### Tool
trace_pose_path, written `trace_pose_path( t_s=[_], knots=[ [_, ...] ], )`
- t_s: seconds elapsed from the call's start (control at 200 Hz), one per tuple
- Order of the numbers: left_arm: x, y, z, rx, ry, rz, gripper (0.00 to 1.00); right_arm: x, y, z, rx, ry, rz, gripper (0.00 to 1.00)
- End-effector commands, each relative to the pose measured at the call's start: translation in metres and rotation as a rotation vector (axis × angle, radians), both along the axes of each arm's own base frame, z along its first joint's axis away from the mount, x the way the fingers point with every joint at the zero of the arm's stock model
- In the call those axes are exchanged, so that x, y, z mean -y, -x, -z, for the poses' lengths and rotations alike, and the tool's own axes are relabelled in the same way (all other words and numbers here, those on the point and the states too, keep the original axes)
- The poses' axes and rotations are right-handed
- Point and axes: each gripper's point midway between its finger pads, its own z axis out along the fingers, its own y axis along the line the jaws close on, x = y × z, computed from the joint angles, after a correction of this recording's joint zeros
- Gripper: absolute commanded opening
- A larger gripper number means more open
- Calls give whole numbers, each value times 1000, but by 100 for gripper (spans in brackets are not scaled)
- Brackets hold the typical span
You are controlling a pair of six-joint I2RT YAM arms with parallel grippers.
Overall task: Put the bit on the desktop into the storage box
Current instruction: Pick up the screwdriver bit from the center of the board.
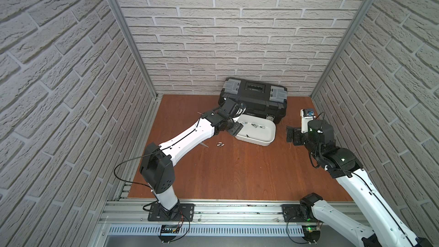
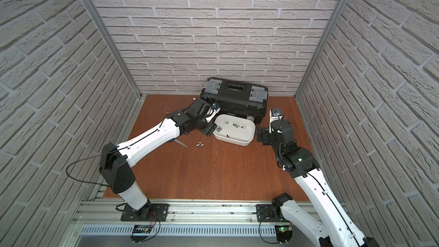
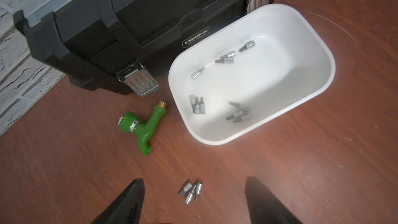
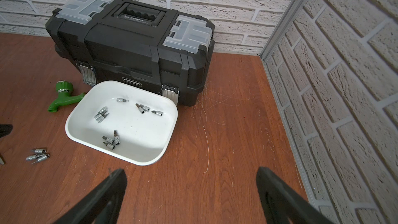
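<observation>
Three small silver bits lie in a tight cluster on the reddish-brown desktop, also seen in both top views and in the right wrist view. The white storage box stands in front of the toolbox and holds several bits. My left gripper hangs open at the box's left end, the loose bits below and between its fingers, nothing held. My right gripper is open and empty to the right of the box.
A black toolbox with grey latches stands against the back wall, touching the box. A green tap fitting lies left of the box. A pointed grey tool shows under my left forearm. Brick walls close three sides.
</observation>
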Motion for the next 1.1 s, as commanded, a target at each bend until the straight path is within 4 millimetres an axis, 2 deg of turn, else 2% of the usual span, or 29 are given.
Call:
trace_pose_path(
  t_s=[0.0, 0.19, 0.445, 0.76, 1.095],
  knots=[
    [-21, 10, -4, 23, -37, -33, 78, 2, 0, -8, 37, -26, 12, 98],
    [-51, 28, 9, 0, -88, -79, 77, -1, -1, -10, 40, -41, 5, 98],
    [-74, 46, 21, -50, -74, -118, 74, -5, -3, -15, 46, -63, -7, 98],
    [-75, 54, 56, -165, -94, -131, 63, -8, -3, -17, 52, -83, -16, 98],
    [-72, 48, 100, -345, -102, -179, 56, -6, -3, -19, 56, -70, -14, 98]
  ],
)
